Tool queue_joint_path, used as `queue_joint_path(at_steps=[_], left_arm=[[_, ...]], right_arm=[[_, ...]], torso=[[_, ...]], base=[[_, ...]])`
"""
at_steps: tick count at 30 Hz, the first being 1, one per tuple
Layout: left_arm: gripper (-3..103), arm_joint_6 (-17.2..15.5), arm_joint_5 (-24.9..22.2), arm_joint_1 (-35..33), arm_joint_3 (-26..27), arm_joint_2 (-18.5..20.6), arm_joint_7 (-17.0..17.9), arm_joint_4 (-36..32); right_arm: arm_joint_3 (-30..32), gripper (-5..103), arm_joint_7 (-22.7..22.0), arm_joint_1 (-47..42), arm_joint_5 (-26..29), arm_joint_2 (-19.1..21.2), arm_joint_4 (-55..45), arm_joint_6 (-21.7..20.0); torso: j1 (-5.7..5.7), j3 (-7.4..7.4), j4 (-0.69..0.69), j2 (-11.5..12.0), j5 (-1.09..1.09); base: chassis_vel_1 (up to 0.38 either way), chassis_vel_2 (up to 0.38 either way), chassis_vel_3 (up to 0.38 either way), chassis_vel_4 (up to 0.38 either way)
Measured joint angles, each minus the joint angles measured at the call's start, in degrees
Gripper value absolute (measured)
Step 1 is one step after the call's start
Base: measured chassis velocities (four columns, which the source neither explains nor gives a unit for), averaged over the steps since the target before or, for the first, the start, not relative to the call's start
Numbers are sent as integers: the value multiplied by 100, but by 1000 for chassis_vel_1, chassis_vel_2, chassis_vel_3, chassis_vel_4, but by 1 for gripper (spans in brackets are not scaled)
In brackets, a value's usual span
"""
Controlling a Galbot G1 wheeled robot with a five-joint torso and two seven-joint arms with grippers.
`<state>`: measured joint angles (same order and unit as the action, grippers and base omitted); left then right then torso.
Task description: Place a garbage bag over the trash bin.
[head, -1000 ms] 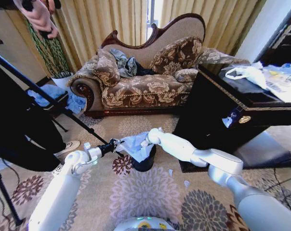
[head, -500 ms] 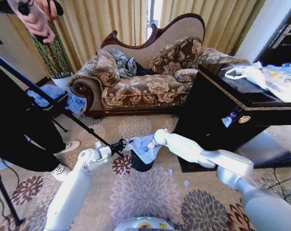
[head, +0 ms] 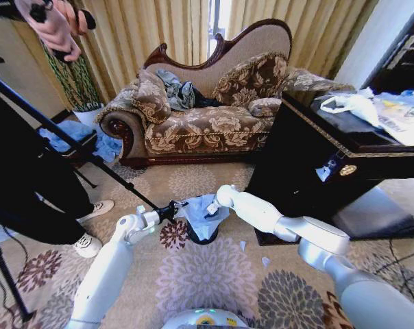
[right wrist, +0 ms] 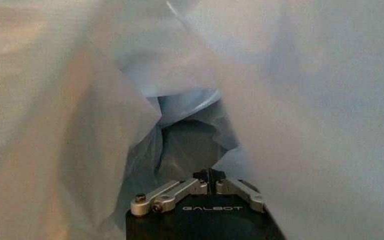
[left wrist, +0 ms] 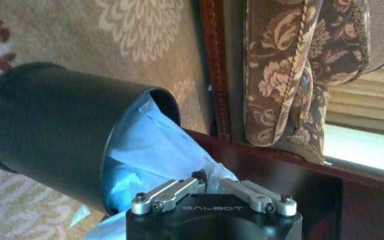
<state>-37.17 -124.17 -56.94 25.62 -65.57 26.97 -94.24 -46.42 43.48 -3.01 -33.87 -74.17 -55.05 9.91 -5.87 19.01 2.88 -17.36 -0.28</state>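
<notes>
At the trash bin (head: pixel 201 232) rim, the left pincer (head: pixel 173 208) pinches the garbage bag (head: pixel 200 212) edge, while the right pincer (head: pixel 212 205), apparently closed, sits inside the bag.

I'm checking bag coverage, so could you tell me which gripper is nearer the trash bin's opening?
Right. The right gripper is over the trash bin mouth, inside the garbage bag; the left gripper grips the bag's edge just outside the rim.
</notes>
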Motion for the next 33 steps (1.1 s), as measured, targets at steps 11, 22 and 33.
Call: queue_joint_path(at_steps=[11,22,33], left_arm=[[0,5,227,219,-57,-3,-152,203],[0,6,358,223,-145,43,-223,221],[0,8,437,141,-185,162,-250,119]], right_arm=[[-42,16,7,122,267,245,-458,-189],[-131,60,46,234,563,631,-1022,-431],[-13,96,32,182,424,826,-1121,-471]], torso=[[1,0,1,-1,0],[0,0,1,-1,0],[0,0,1,-1,0]], base=[[0,0,0,0],[0,0,0,0],[0,0,0,0]])
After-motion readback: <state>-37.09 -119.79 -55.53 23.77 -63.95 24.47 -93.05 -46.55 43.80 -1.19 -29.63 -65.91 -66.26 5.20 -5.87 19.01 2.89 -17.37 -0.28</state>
